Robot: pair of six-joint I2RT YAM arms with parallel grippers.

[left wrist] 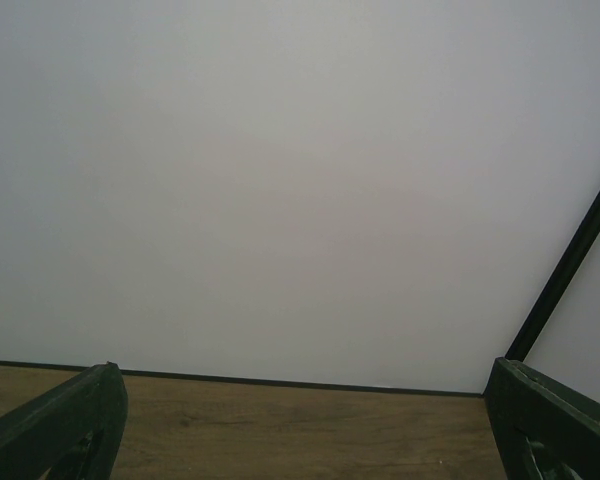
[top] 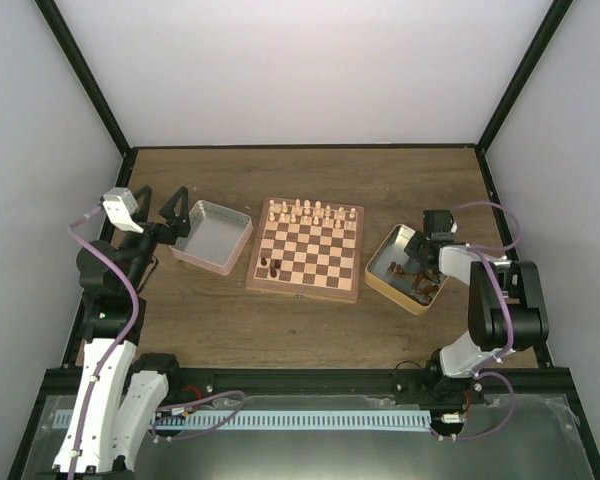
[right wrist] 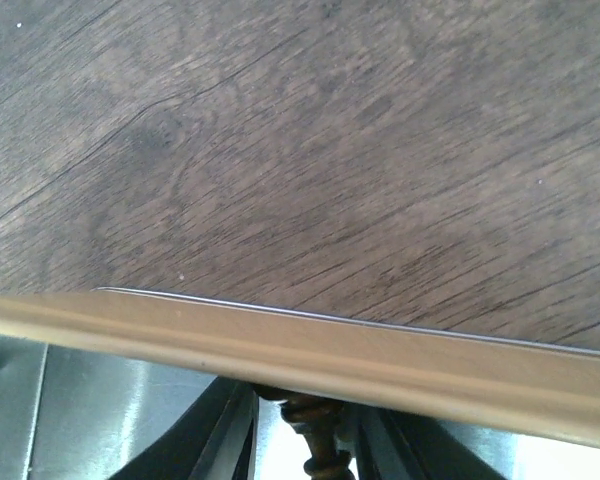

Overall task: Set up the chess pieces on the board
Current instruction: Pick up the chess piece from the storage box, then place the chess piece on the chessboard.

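Right wrist view: right gripper straddles a dark chess piece, grip unclear; left gripper gapes wide.

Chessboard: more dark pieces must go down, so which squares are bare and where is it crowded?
Bare: the middle rows of the square wooden chessboard, between the pale cream chessmen along the far edge and the few tiny dark brown chessmen by the near left corner; also the near rows right of those. Crowded: the far rows.
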